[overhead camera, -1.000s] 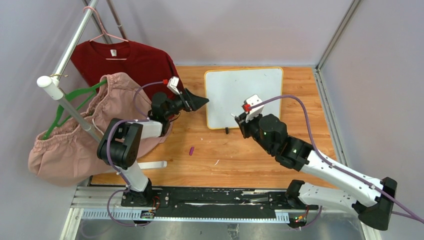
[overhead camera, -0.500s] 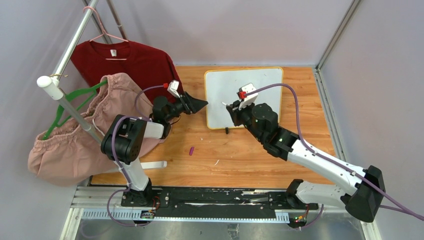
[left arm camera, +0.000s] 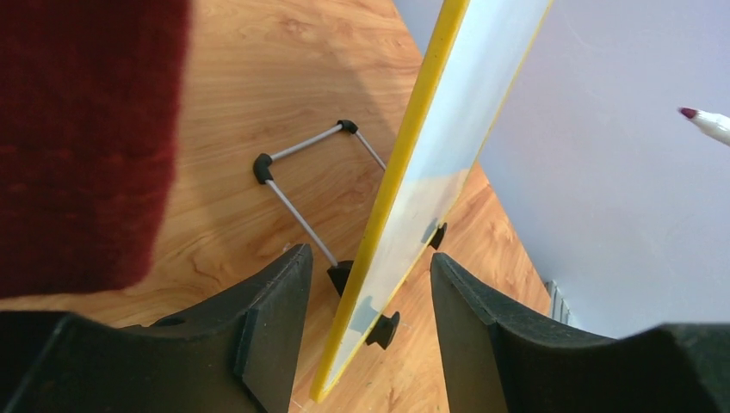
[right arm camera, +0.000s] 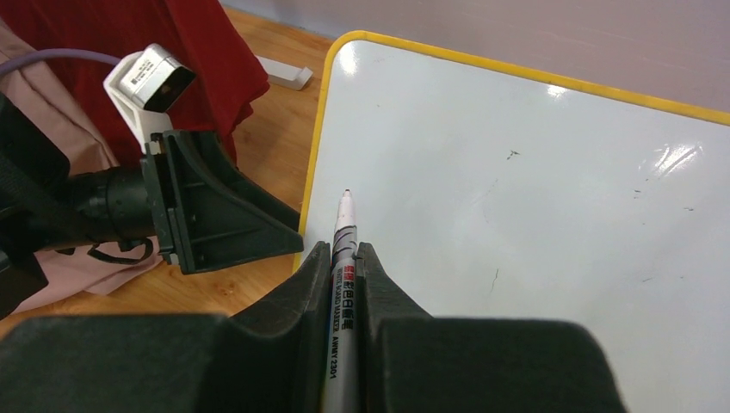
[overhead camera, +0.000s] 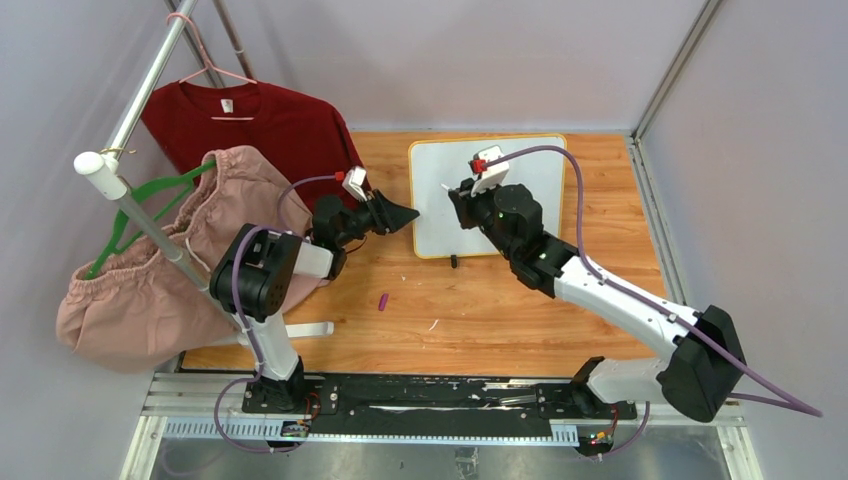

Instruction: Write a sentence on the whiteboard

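The whiteboard [overhead camera: 440,200] stands at the far side. Your left gripper [overhead camera: 400,213] straddles its left edge, jaws apart, while your right gripper [right arm camera: 344,251] clamps the marker [right arm camera: 345,215].

From above, the right arm [overhead camera: 560,270] hides part of the whiteboard [overhead camera: 440,170]; the left wrist view cuts off the marker [left arm camera: 710,126].

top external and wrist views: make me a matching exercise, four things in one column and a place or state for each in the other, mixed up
Things:
1 whiteboard
2 marker
3 left tool
4 red shirt

Places or states:
a hangs from the rail at the back left
b held in the shut right tool
c stands tilted, face almost blank
d jaws open, one on each side of the board's yellow edge

Pairs: 1-c, 2-b, 3-d, 4-a
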Motion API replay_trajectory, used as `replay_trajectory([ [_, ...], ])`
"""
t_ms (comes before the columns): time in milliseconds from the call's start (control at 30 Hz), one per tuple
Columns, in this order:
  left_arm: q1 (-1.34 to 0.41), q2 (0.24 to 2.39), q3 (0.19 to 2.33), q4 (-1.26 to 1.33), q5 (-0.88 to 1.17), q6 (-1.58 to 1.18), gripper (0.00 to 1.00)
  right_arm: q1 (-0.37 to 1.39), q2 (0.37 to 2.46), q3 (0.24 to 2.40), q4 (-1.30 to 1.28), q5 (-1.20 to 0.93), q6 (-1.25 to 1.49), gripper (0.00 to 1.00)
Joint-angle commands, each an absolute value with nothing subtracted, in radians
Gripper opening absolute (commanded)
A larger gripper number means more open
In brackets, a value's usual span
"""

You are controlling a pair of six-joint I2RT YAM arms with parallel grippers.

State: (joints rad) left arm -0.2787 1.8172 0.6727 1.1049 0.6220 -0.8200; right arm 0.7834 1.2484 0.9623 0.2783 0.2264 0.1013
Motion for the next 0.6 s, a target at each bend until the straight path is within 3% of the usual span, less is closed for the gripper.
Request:
replay_trajectory([
  [0,-0.29,1.827,0.683,1.122,0.636,-0.793,0.57,0.749,1.275,0.995,0.334,0.211,0.084,0.0],
  [567,-0.301,1.834,0.684,1.098,0.633,-0.769,0.46,0.727,1.402,1.06,0.382,0.181,0.034,0.0],
])
